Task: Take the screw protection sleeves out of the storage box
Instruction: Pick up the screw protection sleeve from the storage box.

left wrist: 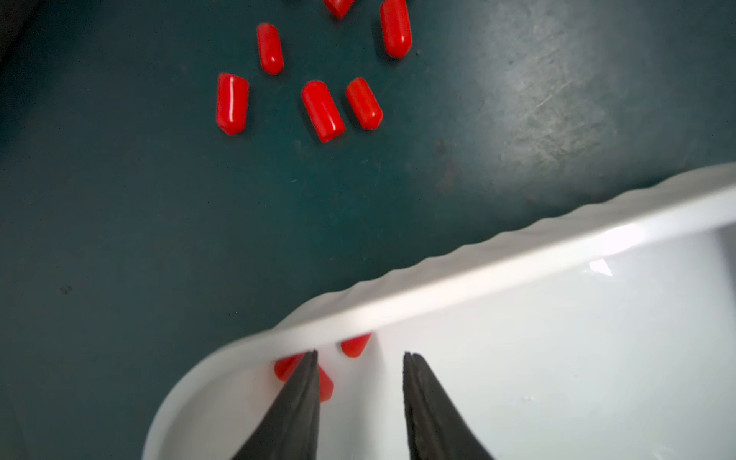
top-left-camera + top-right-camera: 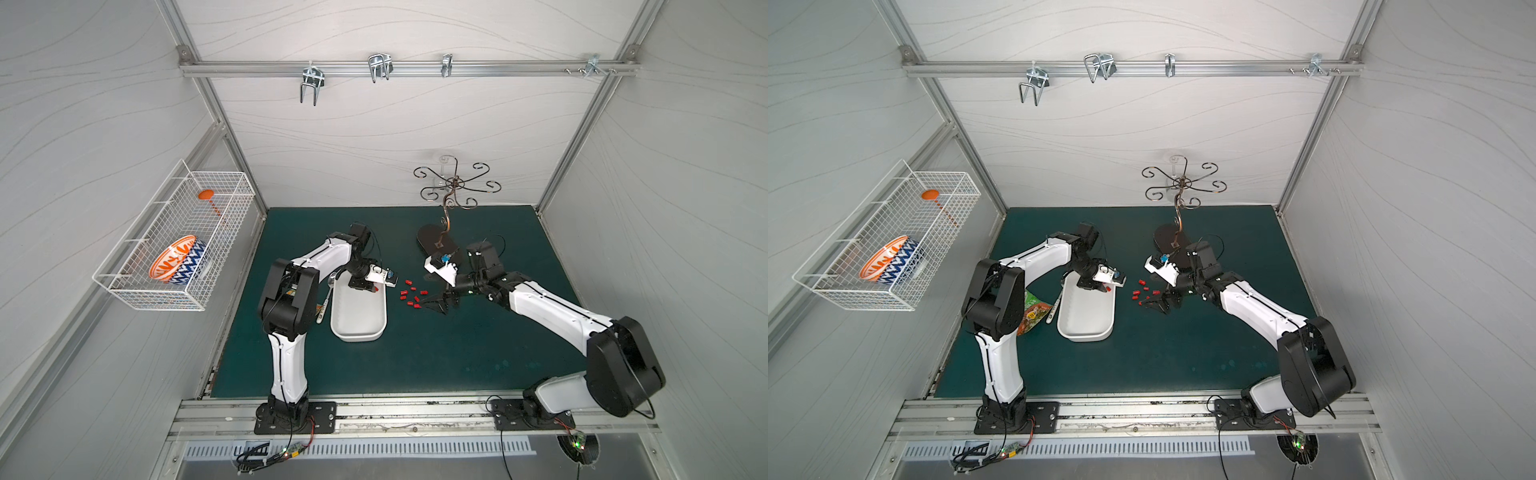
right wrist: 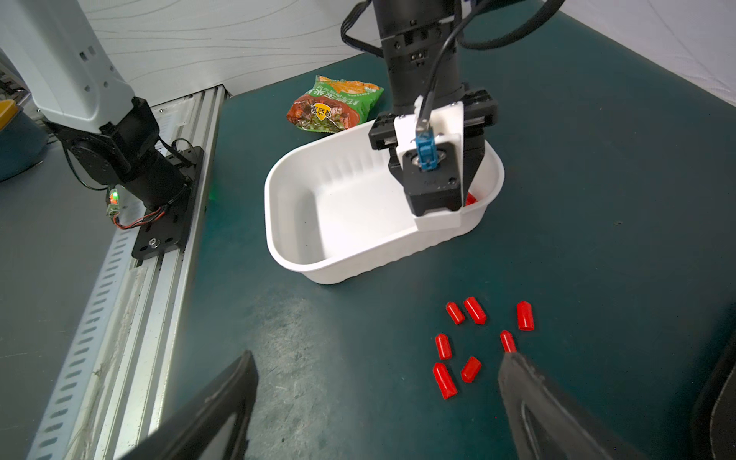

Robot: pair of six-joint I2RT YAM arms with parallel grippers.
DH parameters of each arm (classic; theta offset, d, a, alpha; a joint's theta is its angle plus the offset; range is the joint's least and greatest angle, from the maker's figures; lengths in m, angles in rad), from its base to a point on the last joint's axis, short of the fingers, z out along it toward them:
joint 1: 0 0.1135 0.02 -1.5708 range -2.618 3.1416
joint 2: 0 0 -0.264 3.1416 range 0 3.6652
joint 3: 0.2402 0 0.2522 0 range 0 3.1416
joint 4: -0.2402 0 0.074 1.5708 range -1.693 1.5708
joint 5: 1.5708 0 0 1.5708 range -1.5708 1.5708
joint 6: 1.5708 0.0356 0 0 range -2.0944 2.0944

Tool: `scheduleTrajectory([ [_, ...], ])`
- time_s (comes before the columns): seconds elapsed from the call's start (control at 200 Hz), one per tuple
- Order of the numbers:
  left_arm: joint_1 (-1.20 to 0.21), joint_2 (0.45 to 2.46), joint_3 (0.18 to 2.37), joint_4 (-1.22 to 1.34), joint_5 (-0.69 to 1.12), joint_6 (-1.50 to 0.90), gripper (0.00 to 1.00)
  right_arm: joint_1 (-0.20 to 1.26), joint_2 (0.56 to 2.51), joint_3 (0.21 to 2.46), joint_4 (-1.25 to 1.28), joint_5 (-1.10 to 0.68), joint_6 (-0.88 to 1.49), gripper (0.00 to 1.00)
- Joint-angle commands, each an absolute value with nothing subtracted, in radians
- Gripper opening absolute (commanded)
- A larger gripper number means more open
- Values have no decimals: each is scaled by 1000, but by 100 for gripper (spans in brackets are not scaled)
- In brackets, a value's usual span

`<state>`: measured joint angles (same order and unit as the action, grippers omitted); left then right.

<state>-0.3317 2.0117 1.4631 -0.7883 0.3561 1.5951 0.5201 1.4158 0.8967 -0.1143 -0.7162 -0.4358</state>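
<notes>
In a top view a snack packet (image 2: 1030, 318) lay beside the storage box (image 2: 1086, 338), and the left arm bent down over its far end. In the left wrist view the left gripper (image 1: 360, 353) stood parted in the box corner, with perhaps three screw protection sleeves (image 1: 354, 344) against the wall. In the right wrist view the right gripper (image 3: 377, 355) gaped wide over open mat (image 3: 318, 338), with loose sleeves by one finger.

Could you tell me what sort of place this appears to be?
Probably a robotics lab test cell: white panels on an aluminium frame, two arms bolted to a rail, and staged props like the wire basket.
</notes>
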Motion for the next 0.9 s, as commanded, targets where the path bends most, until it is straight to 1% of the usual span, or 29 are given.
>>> scheduleTrajectory([
  [0.0, -343, 2043, 1520, -808, 346, 1609, 38, 506, 1390, 920, -145, -741, -432, 98],
  [0.18, -354, 2075, 1526, -816, 319, 1622, 36, 497, 1388, 920, -152, -751, -430, 98],
  [0.485, -360, 2093, 1521, -845, 275, 1635, 25, 494, 1397, 928, -167, -755, -433, 98],
  [0.6, -360, 2088, 1509, -835, 263, 1629, 18, 494, 1398, 933, -174, -755, -433, 98],
  [0.785, -360, 2040, 1462, -805, 248, 1584, 4, 490, 1397, 936, -181, -750, -433, 98],
  [0.895, -359, 1980, 1431, -800, 274, 1494, 0, 485, 1395, 936, -184, -747, -432, 98],
])
